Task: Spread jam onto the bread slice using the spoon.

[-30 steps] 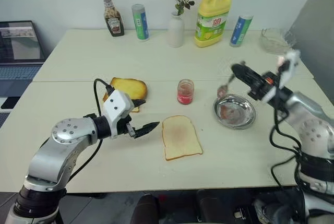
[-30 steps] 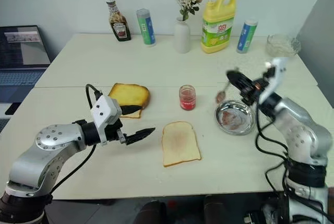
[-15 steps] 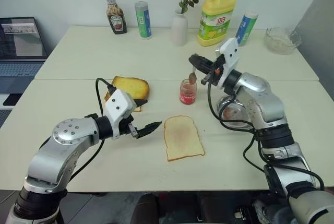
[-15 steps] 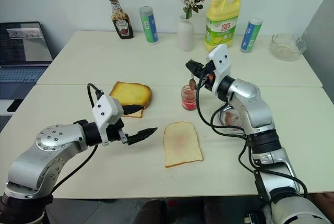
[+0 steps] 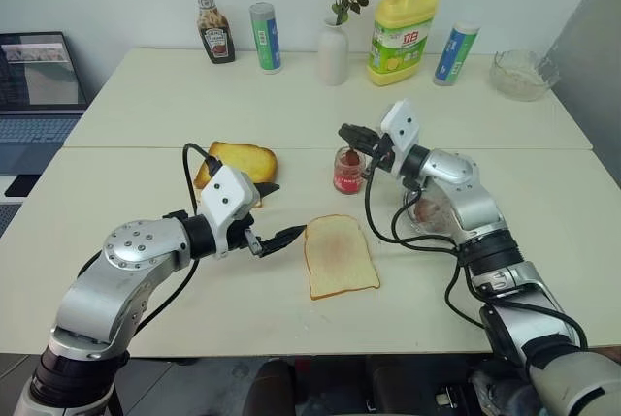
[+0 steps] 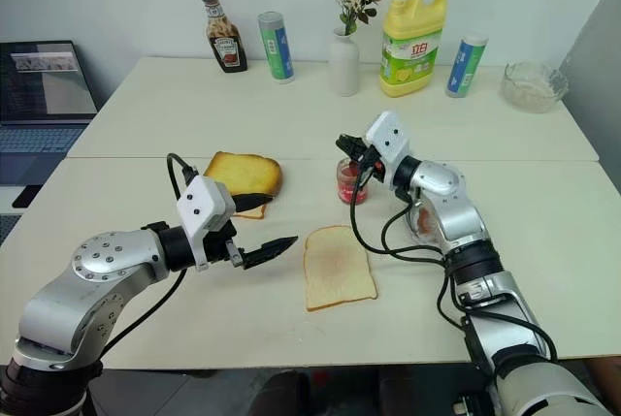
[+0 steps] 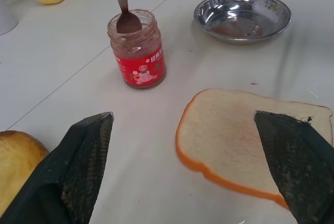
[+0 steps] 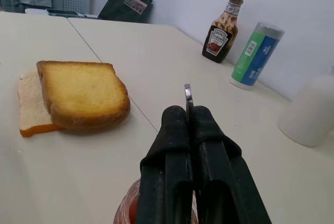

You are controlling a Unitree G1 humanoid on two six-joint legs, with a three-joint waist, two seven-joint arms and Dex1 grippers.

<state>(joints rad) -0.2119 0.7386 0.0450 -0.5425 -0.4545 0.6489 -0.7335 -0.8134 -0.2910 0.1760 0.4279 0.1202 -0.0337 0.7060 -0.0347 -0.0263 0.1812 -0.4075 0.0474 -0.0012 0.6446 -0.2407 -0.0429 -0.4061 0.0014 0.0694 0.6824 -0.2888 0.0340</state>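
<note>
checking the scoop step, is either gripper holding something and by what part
The right gripper holds the spoon by its handle, bowl dipped in the jam. The left gripper is open and empty.

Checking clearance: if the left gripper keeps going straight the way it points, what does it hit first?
Probably not the bread slice: the open left gripper points toward its near edge, but well above the table. Height is hard to judge; it might skim over toward the steel dish.

The big pale table (image 5: 146, 96) holds the bread slice (image 5: 339, 255), the jam (image 5: 347, 171), a toasted slice (image 5: 237, 162), a round steel dish (image 5: 434, 214), a ketchup bottle (image 5: 212, 23), a white vase (image 5: 332, 54), a yellow soap bottle (image 5: 402, 18), two tubes and a glass bowl (image 5: 524, 74).
</note>
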